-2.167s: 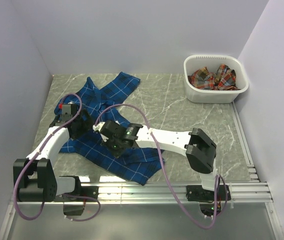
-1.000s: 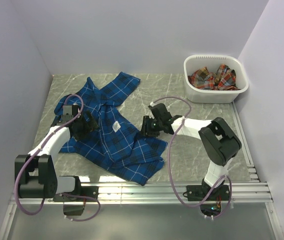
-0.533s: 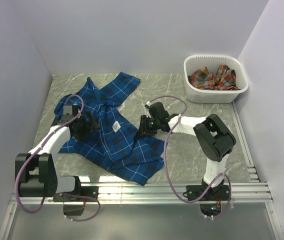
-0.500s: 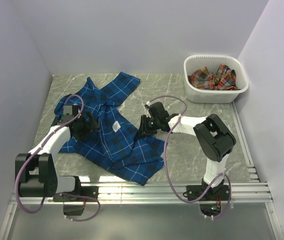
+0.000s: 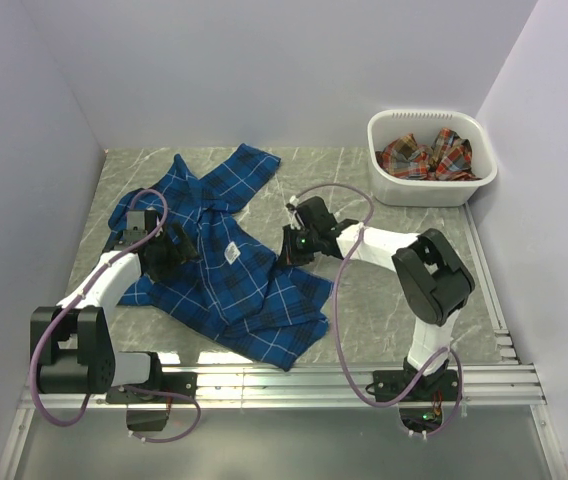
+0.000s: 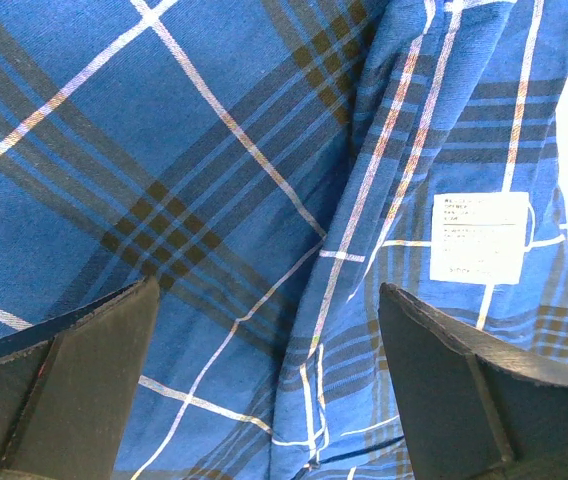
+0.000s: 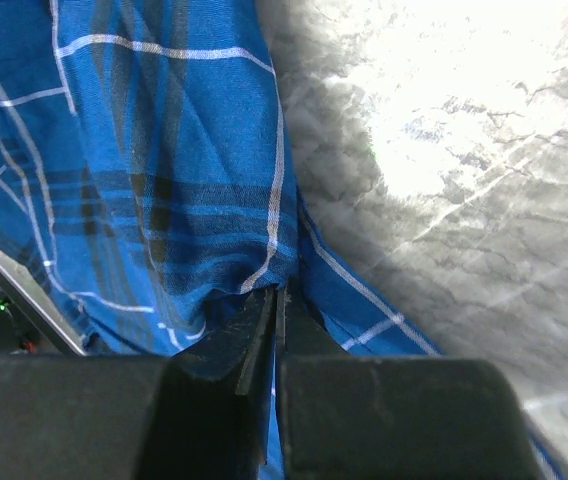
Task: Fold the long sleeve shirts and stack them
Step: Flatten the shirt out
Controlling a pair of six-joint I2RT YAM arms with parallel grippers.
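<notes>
A royal blue plaid long sleeve shirt (image 5: 226, 275) lies crumpled across the left half of the table, a white label (image 6: 479, 235) showing on it. My left gripper (image 5: 178, 248) hovers low over its left part, open, with the fingers (image 6: 74, 385) spread wide over a fold of cloth (image 6: 214, 200). At the shirt's right edge my right gripper (image 5: 290, 254) is shut, and the tips (image 7: 279, 300) pinch a puckered hem of blue cloth (image 7: 164, 180). A second shirt, red-orange plaid (image 5: 426, 155), lies bunched in the basket.
The white plastic basket (image 5: 432, 188) stands at the back right corner. Bare grey marbled tabletop (image 5: 394, 250) lies between it and the blue shirt. Walls close in on the left, back and right; metal rails (image 5: 364, 380) run along the near edge.
My right gripper has closed from half open onto the blue shirt's right hem and shifted slightly upward. The left arm has not moved.
</notes>
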